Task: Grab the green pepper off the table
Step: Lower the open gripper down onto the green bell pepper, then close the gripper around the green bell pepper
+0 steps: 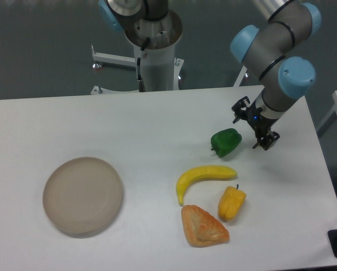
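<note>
We see the green pepper (226,141) lying on the white table (157,124), right of centre. Just to its right hangs the gripper (253,129), its jaws spread apart and holding nothing; whether a fingertip touches the pepper we cannot tell. Nearer to us lie the banana (204,176), a yellow-orange pepper (231,204) and a pastry (202,226). A round plate (82,195) sits far left.

Even, diffuse overhead light fell on the tabletop (128,124); shadows were soft and faint, the backdrop dim, and the picture slightly soft and grainy.
</note>
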